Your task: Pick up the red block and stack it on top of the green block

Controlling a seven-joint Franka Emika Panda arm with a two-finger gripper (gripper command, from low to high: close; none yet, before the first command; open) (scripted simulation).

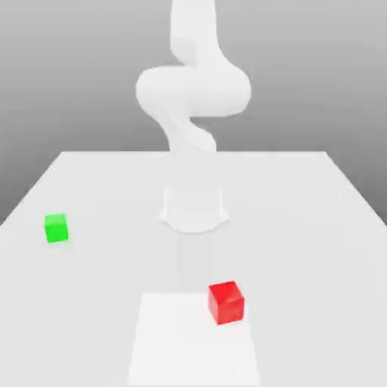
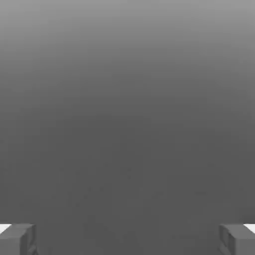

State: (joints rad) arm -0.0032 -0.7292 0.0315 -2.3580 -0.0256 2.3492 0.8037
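The red block (image 1: pixel 226 302) is a small glossy cube resting on the white table near its front, a little toward the exterior view's right. The green block (image 1: pixel 56 227) sits flat on the table far off toward the exterior view's left, well apart from the red one. In the hand view my gripper (image 2: pixel 127 240) is open: one grey fingertip (image 2: pixel 17 239) and the other (image 2: pixel 238 239) stand wide apart with nothing between them, only grey background beyond. The white arm (image 1: pixel 193 91) rises from the middle of the table and curves upward, high above both blocks.
The arm's round base (image 1: pixel 193 208) stands at the table's middle, behind the red block. A brighter white rectangular patch (image 1: pixel 174 348) marks the table's front; the red block rests on its far right corner. The table (image 1: pixel 302 227) ends at slanting side edges.
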